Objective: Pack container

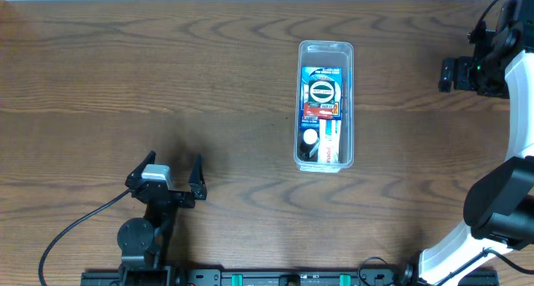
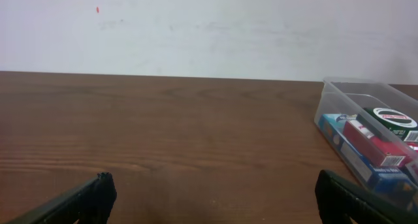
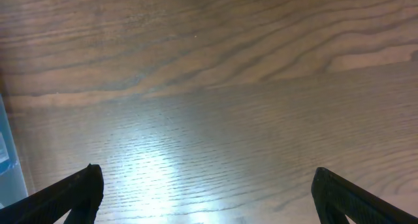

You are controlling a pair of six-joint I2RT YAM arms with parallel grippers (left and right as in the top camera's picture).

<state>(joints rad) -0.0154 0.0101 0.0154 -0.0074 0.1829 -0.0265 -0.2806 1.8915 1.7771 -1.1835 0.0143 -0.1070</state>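
Container (image 1: 326, 44) on table (image 1: 125, 86), packed.
I see a blue box (image 1: 324, 72), round tin (image 1: 323, 92) and red packet (image 1: 321, 112) inside; my left gripper (image 1: 173, 163) and right gripper (image 3: 206, 191) both gape, empty.

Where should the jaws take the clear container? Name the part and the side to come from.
Probably the rim of the container at its far short wall, coming straight down from above. That end looks bare inside, so one jaw can slip in; the near end is crowded with packets. The upright thin wall suits a pinch.
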